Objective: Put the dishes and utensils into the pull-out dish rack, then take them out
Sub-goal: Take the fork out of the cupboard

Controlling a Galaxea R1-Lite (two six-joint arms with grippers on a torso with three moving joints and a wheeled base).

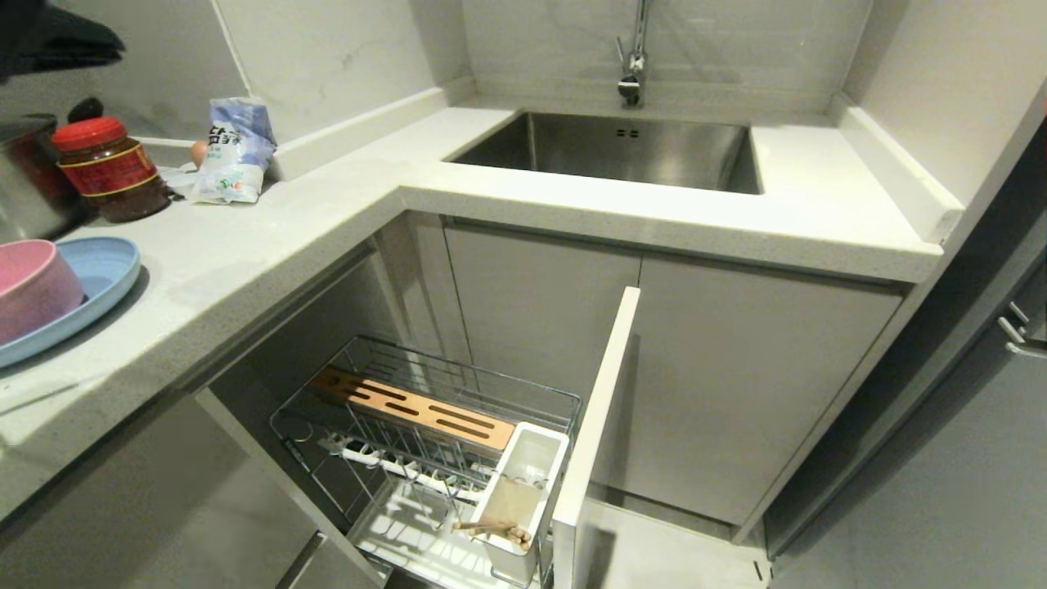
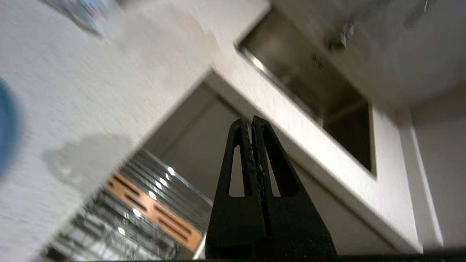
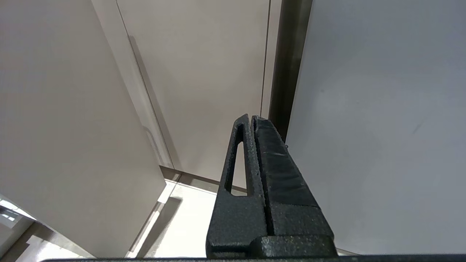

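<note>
Wooden chopsticks (image 1: 495, 530) sit in rack's white cup (image 1: 523, 499); pink bowl (image 1: 33, 286) on blue plate (image 1: 98, 274) waits on bench (image 1: 270, 229). Left hand (image 2: 252, 122) pinched together, empty: spread fingers first, grip bowl rim squarely.

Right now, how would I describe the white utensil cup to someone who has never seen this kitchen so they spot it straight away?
Find the sink in the counter, then look down to the pulled-out wire rack below the counter's corner. The cup sits in the rack's near corner, against the grey front panel. It is the only solid white box among chrome wires, beside the slotted wooden bar, with chopsticks poking out.
</note>
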